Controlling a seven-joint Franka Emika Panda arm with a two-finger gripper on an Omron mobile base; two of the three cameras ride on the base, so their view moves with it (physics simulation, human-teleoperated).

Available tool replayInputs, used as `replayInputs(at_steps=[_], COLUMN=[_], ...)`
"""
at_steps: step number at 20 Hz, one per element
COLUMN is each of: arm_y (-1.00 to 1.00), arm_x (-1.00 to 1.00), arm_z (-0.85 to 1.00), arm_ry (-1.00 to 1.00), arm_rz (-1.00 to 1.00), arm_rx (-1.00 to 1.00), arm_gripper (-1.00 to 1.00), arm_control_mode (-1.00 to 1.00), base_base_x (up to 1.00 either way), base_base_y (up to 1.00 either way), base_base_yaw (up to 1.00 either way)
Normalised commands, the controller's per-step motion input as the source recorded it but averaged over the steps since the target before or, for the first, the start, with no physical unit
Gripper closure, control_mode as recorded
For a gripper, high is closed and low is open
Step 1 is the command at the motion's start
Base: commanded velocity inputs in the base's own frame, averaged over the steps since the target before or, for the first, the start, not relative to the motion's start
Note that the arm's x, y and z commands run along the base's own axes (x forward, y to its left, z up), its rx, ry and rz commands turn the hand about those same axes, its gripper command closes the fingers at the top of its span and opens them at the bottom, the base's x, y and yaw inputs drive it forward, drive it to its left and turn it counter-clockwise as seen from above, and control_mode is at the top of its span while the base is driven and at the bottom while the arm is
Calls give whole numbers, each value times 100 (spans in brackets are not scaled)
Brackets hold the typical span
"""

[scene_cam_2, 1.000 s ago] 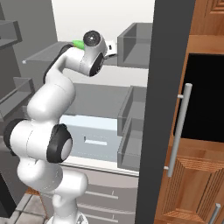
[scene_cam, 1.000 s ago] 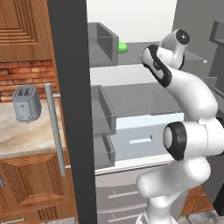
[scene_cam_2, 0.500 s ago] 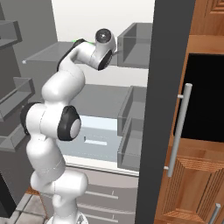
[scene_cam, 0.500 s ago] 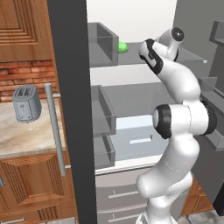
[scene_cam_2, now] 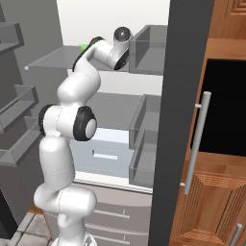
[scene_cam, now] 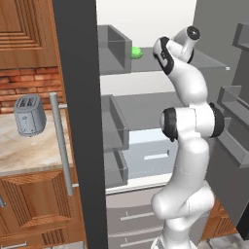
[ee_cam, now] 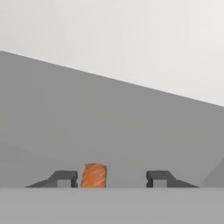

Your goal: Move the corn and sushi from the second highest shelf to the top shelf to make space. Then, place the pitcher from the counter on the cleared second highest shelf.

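1. Green corn (scene_cam: pixel 137 52) resting on the translucent grey shelf (scene_cam: pixel 214 62) deep in the open fridge, left base view. White arm raised to the same shelf level, wrist beside the corn. Grey toaster (scene_cam: pixel 28 115) on the marble surface (scene_cam: pixel 29 151) to the left; pitcher not made out there.

2. Right base view: sliver of green corn (scene_cam_2: pixel 84 46) peeking past the arm's upper link, on the shelf (scene_cam_2: pixel 50 58). Wrist turned in over the slab; fingertips hidden behind the arm.

3. Hand view: pincer (ee_cam: pixel 113 178) spread wide, nothing pinched. Reddish-orange sushi (ee_cam: pixel 94 176) sitting on a grey shelf, just beside the left fingertip (ee_cam: pixel 65 177), well apart from the right one; touching or not, cannot tell.

4. Judged step: sushi transfer, either pre-grasp or just set down; cannot tell which shelf from these views. If pre-grasp, next move calls for centring the sushi between the fingers, then closing gently. Pitcher stage not yet begun.
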Motion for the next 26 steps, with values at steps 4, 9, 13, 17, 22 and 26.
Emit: replayInputs(at_steps=[4, 9, 13, 17, 22, 26], arm_y=[0, 21, 54, 53, 3, 5], arm_x=[16, -74, -100, -100, -100, -89], arm_z=[-16, -2, -32, -47, -3, -21], arm_ry=[0, 0, 0, 0, 2, 13], arm_rz=[0, 1, 2, 0, -7, -27], arm_rx=[0, -5, -12, -9, 0, 2], arm_gripper=[-100, -100, -100, -100, -100, -100], arm_control_mode=[-100, -100, -100, -100, -100, -100], base_base_x=[0, 0, 0, 0, 0, 0], base_base_y=[0, 0, 0, 0, 0, 0], base_base_yaw=[0, 0, 0, 0, 0, 0])
